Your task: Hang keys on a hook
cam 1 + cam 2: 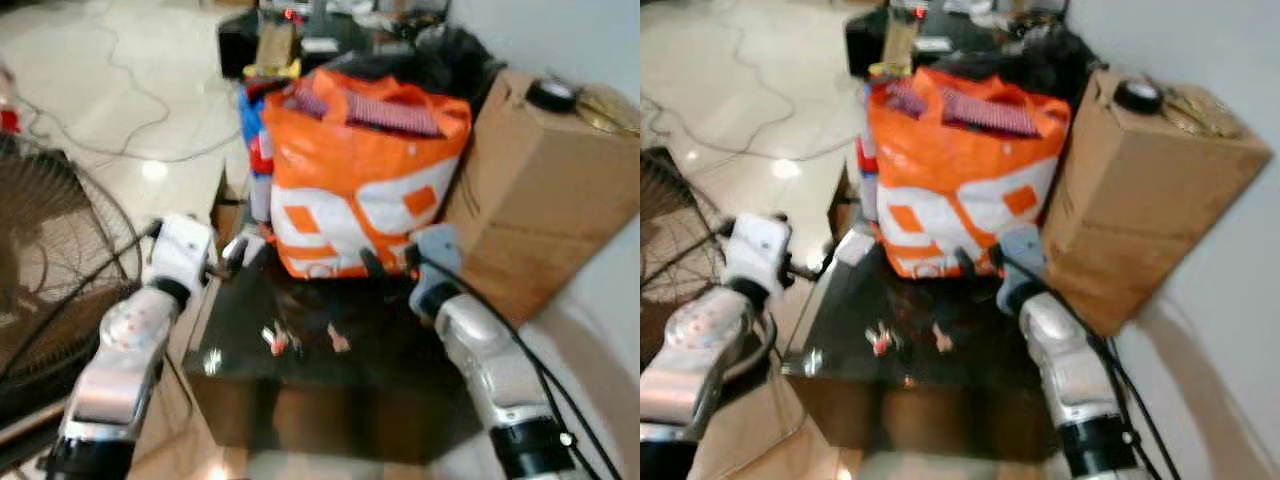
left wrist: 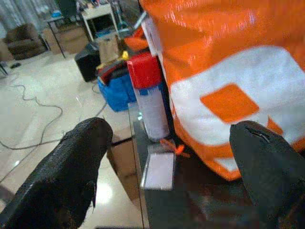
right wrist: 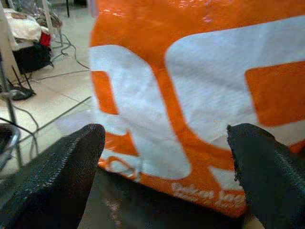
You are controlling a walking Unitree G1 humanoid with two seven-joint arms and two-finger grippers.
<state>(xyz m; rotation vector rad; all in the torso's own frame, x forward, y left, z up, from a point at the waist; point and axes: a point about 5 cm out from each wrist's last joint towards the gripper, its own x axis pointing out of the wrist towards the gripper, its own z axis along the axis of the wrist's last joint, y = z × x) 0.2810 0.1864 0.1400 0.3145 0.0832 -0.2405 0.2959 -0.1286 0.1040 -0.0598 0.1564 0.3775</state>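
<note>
The task looks barely begun: what seem to be the keys, small red-and-white pieces (image 1: 275,340) too blurred to be sure of, lie near the front edge of the dark glossy table (image 1: 400,390), and no hook can be made out. The left gripper (image 2: 167,157) hovers at the table's left edge, fingers spread and empty. The right gripper (image 3: 167,157), likewise wide apart, faces the orange-and-white plastic bag (image 1: 360,190) standing at the back edge.
</note>
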